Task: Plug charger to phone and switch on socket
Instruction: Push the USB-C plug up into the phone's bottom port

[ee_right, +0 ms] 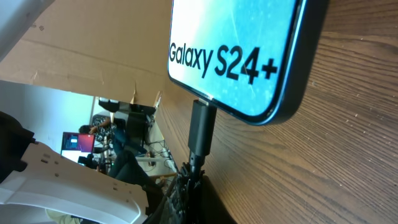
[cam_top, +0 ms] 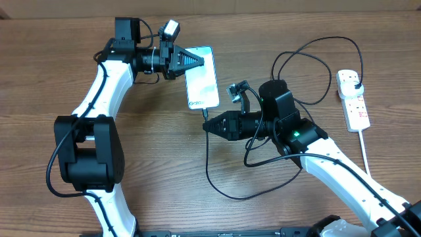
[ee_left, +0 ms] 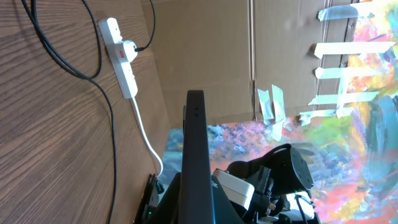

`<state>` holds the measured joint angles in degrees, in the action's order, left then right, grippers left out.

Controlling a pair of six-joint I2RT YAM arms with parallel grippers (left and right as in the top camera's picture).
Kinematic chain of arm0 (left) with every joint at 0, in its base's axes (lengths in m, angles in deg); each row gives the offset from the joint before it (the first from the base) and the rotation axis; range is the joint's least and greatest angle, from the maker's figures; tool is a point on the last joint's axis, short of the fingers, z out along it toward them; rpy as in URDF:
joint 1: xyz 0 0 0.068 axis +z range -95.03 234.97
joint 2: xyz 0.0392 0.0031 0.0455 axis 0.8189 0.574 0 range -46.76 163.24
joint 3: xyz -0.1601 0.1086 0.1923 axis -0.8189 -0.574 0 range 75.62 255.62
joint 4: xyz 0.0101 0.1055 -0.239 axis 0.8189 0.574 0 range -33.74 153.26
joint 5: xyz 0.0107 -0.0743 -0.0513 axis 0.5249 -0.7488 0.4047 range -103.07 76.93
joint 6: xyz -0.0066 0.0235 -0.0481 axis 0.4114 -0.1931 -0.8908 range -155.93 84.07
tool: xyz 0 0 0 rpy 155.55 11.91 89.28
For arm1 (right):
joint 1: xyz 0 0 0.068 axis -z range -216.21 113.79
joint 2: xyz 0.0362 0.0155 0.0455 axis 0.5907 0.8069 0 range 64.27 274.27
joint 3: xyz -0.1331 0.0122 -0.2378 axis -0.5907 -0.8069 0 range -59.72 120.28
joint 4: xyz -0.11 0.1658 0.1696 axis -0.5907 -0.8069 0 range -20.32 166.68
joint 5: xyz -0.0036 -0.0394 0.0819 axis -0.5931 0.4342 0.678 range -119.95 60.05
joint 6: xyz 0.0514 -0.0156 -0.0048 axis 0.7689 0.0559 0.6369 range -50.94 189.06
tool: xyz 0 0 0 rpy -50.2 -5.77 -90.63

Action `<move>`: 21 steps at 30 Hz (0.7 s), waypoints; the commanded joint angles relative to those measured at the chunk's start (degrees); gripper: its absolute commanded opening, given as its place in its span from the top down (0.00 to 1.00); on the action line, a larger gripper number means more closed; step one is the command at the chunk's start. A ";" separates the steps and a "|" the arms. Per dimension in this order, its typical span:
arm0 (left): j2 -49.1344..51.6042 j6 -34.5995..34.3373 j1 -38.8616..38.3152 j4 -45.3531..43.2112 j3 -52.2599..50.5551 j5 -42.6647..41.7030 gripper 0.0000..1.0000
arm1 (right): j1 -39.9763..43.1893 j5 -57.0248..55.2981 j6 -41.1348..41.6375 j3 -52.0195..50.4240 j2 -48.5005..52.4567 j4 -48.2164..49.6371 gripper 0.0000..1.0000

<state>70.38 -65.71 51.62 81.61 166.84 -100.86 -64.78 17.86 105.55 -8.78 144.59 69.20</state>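
Note:
The phone (cam_top: 203, 79) is held up above the wooden table with its blue screen lit; the right wrist view shows its "Galaxy S24+" screen (ee_right: 239, 53). My left gripper (cam_top: 197, 60) is shut on the phone's far end, and in the left wrist view the phone's dark edge (ee_left: 196, 143) runs up between the jaws. My right gripper (cam_top: 209, 125) is shut on the charger's small plug tip (ee_right: 202, 127), which butts against the phone's bottom edge. The charger's black cable (cam_top: 217, 181) loops over the table to the white socket (cam_top: 354, 99), where its white plug (cam_top: 356, 80) sits in an outlet.
The socket's thick white cord (cam_top: 366, 155) runs toward the front right edge. More loops of black cable (cam_top: 309, 66) lie between the right arm and the socket. In the left wrist view the socket (ee_left: 121, 56) shows far off with a red mark.

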 commanded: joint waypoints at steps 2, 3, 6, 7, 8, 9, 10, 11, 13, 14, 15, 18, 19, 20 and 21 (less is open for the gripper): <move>-0.24 0.85 -0.76 0.39 0.00 -2.86 0.96 | 1.36 -2.75 0.66 -0.09 0.24 1.53 0.96; -0.24 0.85 -0.92 0.39 0.00 -2.86 0.96 | 1.49 -2.75 0.81 -0.09 0.24 1.64 0.96; -0.24 0.85 -1.46 0.39 0.00 -2.86 0.96 | 1.66 -2.78 0.83 -0.09 0.24 1.95 0.96; -0.24 0.85 -1.60 0.39 0.00 -2.86 0.96 | 1.66 -2.78 0.83 -0.09 0.24 2.12 0.96; -0.24 0.85 -1.75 0.39 0.00 -2.86 0.96 | 1.66 -2.78 0.83 -0.09 0.24 2.29 0.96; -0.24 0.85 -1.88 0.39 0.00 -2.89 0.96 | 1.66 -2.80 0.83 -0.09 0.24 2.36 0.96; -0.24 0.83 -1.97 0.39 0.00 -2.89 0.96 | 1.66 -2.80 0.83 -0.09 0.24 2.51 0.96; -0.24 0.83 -2.03 0.39 0.00 -2.86 0.96 | 1.66 -2.80 0.83 -0.09 0.24 2.54 0.96; -0.24 0.83 -2.16 0.46 0.00 -2.86 0.96 | 1.73 -2.82 0.81 -0.09 0.31 2.60 0.96; -0.24 0.83 -2.23 0.61 0.00 -2.89 0.96 | 1.79 -2.97 0.83 -0.09 0.42 2.60 0.96; -0.24 0.83 -2.32 0.92 0.00 -2.89 0.96 | 1.95 -2.97 0.83 -0.09 0.50 2.60 0.96; -0.24 0.90 -2.36 2.01 0.00 -2.89 0.96 | 2.67 -2.93 0.83 -0.09 0.83 2.58 0.96; -0.24 0.92 -2.36 2.10 0.00 -2.89 0.96 | 2.91 -2.89 0.83 -0.09 0.87 2.54 0.96; -0.24 0.90 -2.36 2.08 0.00 -2.89 0.96 | 3.13 -2.69 0.83 -0.09 0.87 2.51 0.96; -0.24 0.94 -2.36 2.05 0.00 -2.89 0.96 | 3.17 -2.54 0.83 -0.09 0.87 2.54 0.96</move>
<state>70.38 -65.71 50.81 82.92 166.84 -99.74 -63.80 18.78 106.38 -9.28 144.83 70.20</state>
